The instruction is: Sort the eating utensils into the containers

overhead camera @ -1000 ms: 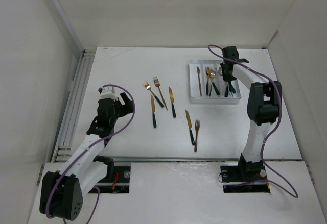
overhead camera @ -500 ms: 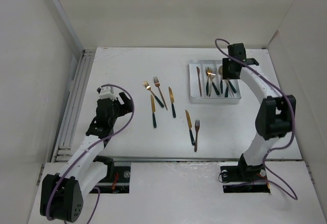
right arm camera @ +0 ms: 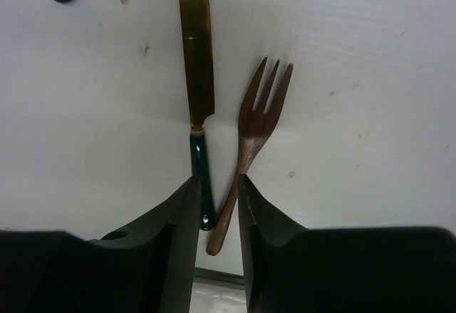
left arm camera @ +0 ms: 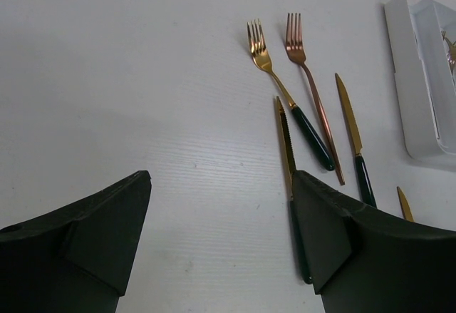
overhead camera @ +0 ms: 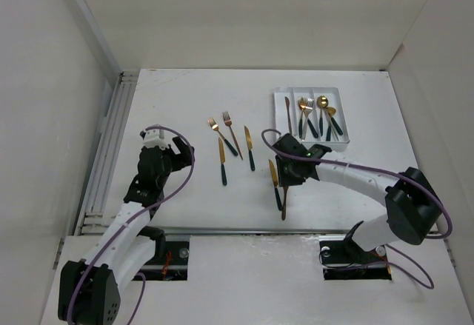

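My right gripper hovers low over a gold knife and a copper fork at the table's front middle. In the right wrist view the right gripper stands open by a narrow gap. The knife's dark handle and the fork's handle lie side by side on the table in that gap. The white tray at the back right holds a knife, forks and spoons. My left gripper is wide open and empty, left of two forks and a knife.
Two forks and two knives lie loose mid-table. The tray's corner shows at the right edge of the left wrist view. White walls enclose the table, and a rail runs along its left side.
My right arm swung from above the tray down to the knife and fork at the front middle, and its jaws widened. The left arm stayed put.
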